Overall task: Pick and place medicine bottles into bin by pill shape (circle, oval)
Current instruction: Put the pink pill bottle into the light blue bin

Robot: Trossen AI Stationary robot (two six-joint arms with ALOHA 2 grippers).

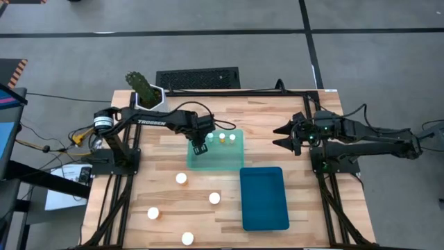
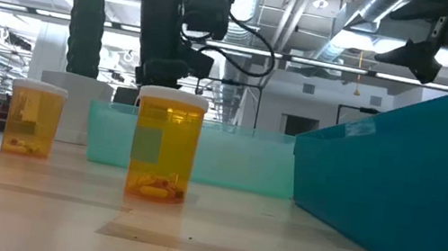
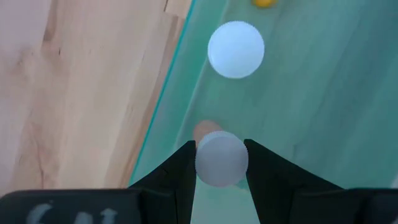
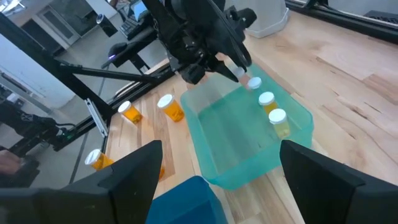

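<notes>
Right now my left gripper (image 3: 221, 163) hangs over the pale green tray (image 1: 216, 161), at the tray's far left corner, and its two fingers are closed onto the white cap of a medicine bottle (image 3: 221, 158). From the left wrist camera I see the cap pinched between both fingers, with the bottle's orange body showing just beyond it over the tray floor. A second capped bottle (image 3: 236, 49) stands in the tray a little farther along the same wall, apart from the held one.

From overhead I count three white caps along the tray's far edge: not the one hidden under my left gripper (image 1: 202, 144), but three bottles (image 1: 227, 137) side by side toward the far right corner. The green tray sits near the middle of the table (image 1: 277, 118), and the dark blue tray (image 1: 264, 198) lies just beside it toward the near right.

Four more bottles stand loose on the wood toward the near left: one (image 1: 181, 178) just off the green tray's near left corner, one (image 1: 214, 198) beside the blue tray's left wall, one (image 1: 153, 213) farther left, and one (image 1: 187, 238) at the near edge.

My right gripper (image 1: 286, 137) waits above the right side of the table, well apart from both trays, fingers spread wide with nothing between them.

A cactus pot (image 1: 148, 96) stands at the far left corner.
</notes>
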